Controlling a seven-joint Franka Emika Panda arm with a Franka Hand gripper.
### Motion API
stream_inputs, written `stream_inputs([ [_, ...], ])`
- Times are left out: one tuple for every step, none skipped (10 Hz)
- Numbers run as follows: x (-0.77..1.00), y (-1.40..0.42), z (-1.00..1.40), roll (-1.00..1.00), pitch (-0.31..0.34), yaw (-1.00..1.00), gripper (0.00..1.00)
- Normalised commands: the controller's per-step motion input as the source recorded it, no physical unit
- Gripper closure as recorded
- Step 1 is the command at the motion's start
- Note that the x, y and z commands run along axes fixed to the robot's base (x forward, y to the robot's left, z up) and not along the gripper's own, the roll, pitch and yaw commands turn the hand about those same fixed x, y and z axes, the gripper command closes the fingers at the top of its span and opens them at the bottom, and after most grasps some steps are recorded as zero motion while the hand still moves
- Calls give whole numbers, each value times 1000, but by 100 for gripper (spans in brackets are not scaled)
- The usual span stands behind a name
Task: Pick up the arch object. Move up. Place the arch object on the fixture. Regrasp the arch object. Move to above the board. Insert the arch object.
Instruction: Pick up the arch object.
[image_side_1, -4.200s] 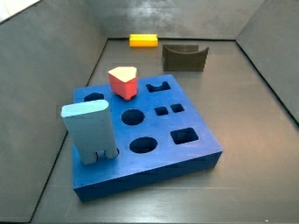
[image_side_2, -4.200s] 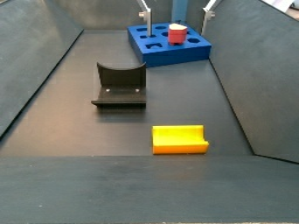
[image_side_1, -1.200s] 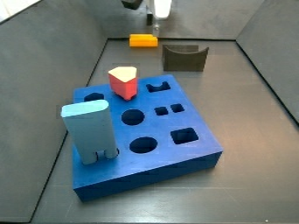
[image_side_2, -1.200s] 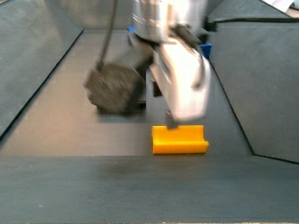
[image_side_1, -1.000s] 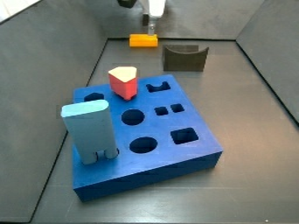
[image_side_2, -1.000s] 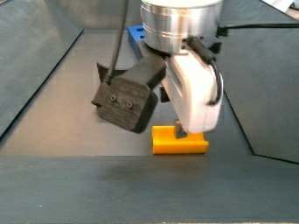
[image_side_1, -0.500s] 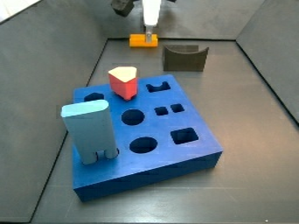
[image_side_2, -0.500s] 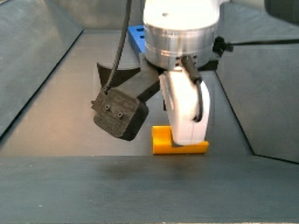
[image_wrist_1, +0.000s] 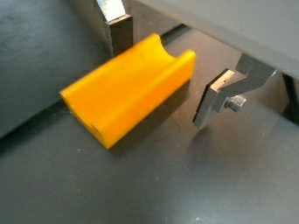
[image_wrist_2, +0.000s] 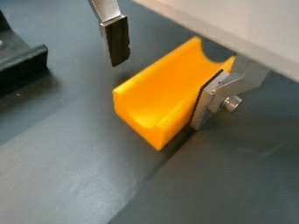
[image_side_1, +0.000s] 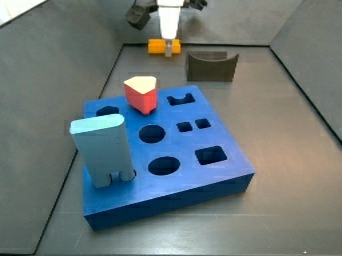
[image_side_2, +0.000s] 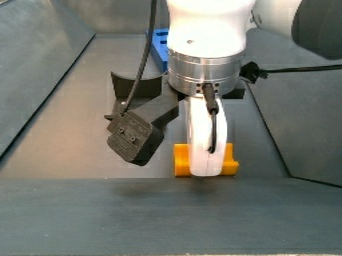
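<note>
The gripper (image_wrist_2: 163, 74) is hanging with jaws spread, straddling the arch object (image_wrist_2: 170, 94) lying on the floor. Behind, the board (image_side_1: 167, 150) is holding a cream-topped red peg (image_side_1: 142, 94) and a light-blue block (image_side_1: 103, 148) in its holes.

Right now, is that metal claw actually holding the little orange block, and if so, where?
Not yet. The gripper is open, its fingers straddling the small yellow-orange arch object across its long sides, with gaps visible in a wrist view. The block lies on the floor.
</note>
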Motion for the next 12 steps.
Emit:
stream_inputs([
  [-34,-80,-277,-186,-253,-134,0],
  [-91,-43,-123,-109,-149,-46,0],
  [-160,0,-37,-89,-71,-14,0],
  [-26,0,-3,-63,-14,0,0],
  [0,0,0,0,0,0,0],
  [0,0,0,0,0,0,100],
  [0,0,0,0,0,0,100],
  [0,0,0,0,0,0,100],
  [0,0,0,0,0,0,100],
  [0,0,0,0,0,0,100],
  [0,0,0,0,0,0,100],
  [0,0,0,0,0,0,100],
])
